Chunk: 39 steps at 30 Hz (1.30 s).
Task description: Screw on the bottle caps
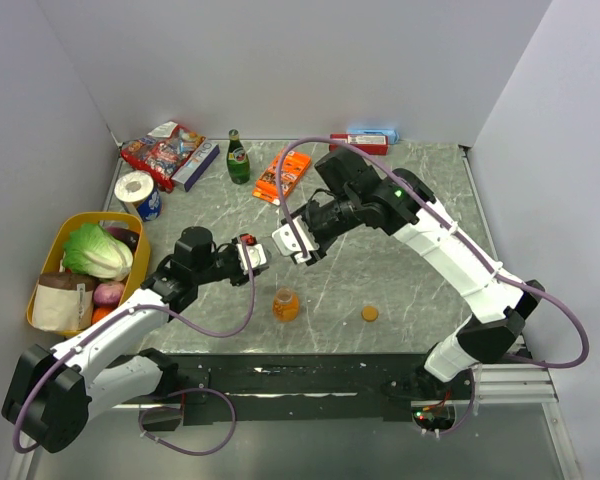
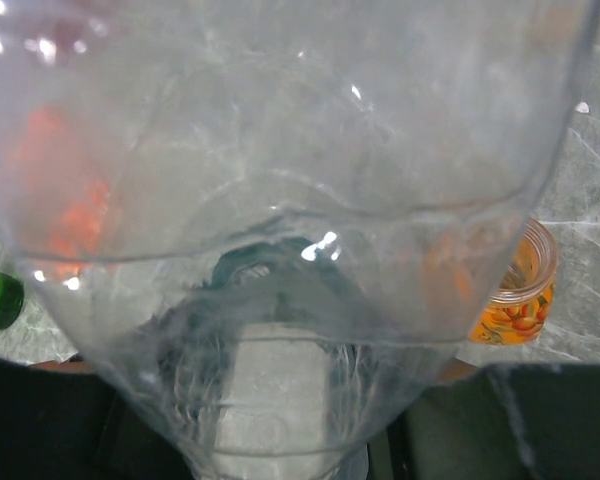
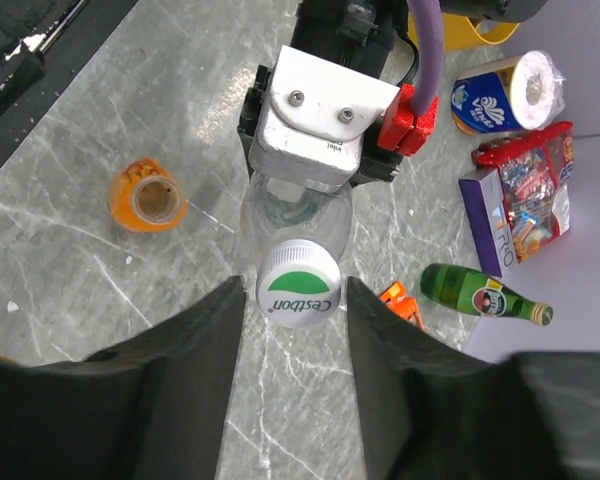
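Two bottles, two caps. Left gripper (image 1: 252, 254) clenches the clear bottle (image 3: 280, 215). White cap (image 3: 298, 284) sits on its neck. Right gripper (image 3: 296, 292) straddles it, jaws released. Orange bottle (image 1: 285, 305) stands uncapped on the table (image 1: 420, 200), orange cap (image 1: 370, 313) apart.

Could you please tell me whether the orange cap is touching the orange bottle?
Apart. The top external view shows the orange cap lying on the table, with a bare stretch of marble between it and the orange bottle.

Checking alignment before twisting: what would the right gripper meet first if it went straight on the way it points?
The white cap on the clear bottle held by the left gripper; it sits between the fingers of the right gripper, though depth is unclear.
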### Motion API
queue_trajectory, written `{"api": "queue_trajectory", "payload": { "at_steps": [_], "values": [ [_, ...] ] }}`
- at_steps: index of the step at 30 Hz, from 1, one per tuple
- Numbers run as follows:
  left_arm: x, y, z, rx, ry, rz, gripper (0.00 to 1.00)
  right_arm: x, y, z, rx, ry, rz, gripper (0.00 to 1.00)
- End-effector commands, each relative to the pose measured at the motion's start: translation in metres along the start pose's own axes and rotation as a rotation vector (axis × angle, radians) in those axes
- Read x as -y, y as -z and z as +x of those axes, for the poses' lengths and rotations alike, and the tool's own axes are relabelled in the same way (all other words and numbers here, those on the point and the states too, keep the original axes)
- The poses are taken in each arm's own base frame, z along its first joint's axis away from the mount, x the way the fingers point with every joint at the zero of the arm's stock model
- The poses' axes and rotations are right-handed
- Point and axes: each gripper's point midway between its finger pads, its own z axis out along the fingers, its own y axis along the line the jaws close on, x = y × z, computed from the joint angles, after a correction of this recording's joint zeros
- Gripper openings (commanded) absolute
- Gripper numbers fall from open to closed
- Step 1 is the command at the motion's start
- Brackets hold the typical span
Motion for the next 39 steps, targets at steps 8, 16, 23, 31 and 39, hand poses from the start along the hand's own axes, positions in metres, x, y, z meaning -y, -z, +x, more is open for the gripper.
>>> {"api": "queue_trajectory", "payload": {
  "at_steps": [8,16,23,31,39],
  "values": [
    [-0.051,0.005,-0.051,0.152,-0.027,-0.224,0.01,0.013,-0.016,0.012,-0.020,-0.283,-0.006,0.25],
    [-0.132,0.025,-0.069,0.125,-0.032,-0.753,0.01,0.077,-0.006,0.041,0.080,-1.027,0.087,0.14],
    [-0.148,0.020,-0.056,0.042,0.000,-0.841,0.01,0.062,-0.016,0.032,0.171,-1.351,0.009,0.00],
    [-0.125,0.009,-0.018,-0.073,0.040,-0.743,0.01,0.116,0.044,0.032,0.212,-1.185,0.311,0.45],
    [-0.058,-0.006,-0.014,-0.039,0.053,-0.365,0.01,0.055,0.066,0.009,0.173,-0.556,0.264,0.68]
  ]
}}
